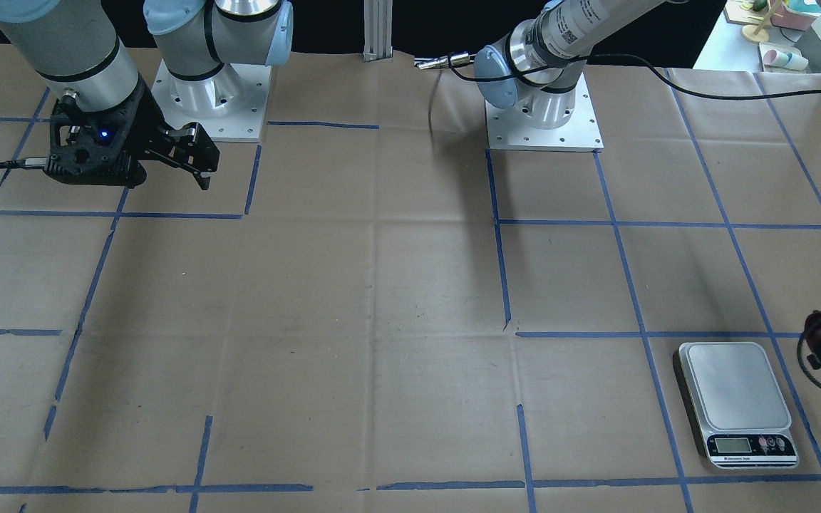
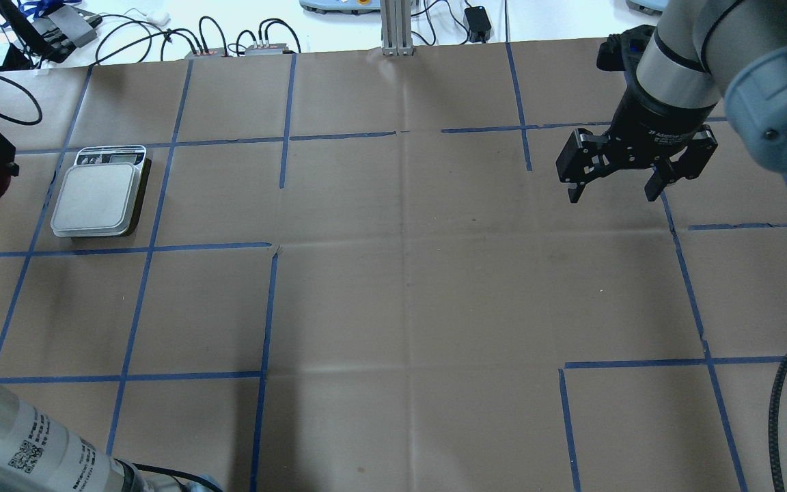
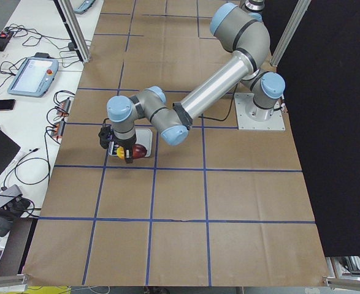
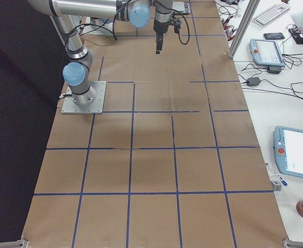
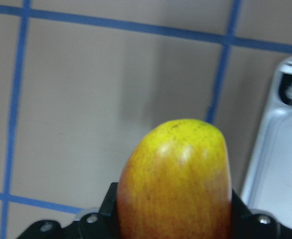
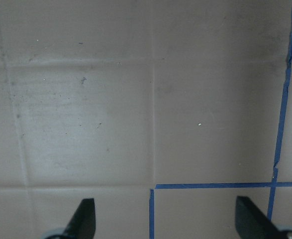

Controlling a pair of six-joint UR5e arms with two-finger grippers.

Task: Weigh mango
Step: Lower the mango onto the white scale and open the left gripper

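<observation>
Now mango: red end robotward, yellow outward.

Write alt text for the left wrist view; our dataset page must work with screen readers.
A mango, yellow at its far end and orange-red nearer the camera, is gripped in the left tool. Behind it lies a brown paper-covered table with blue tape lines, and the edge of a white scale shows at right.

- Mango: yellow tip, blending through orange to dark red.
- Scale: silver-grey platform, dark base.
- Table: brown paper, blue tape grid.
</observation>
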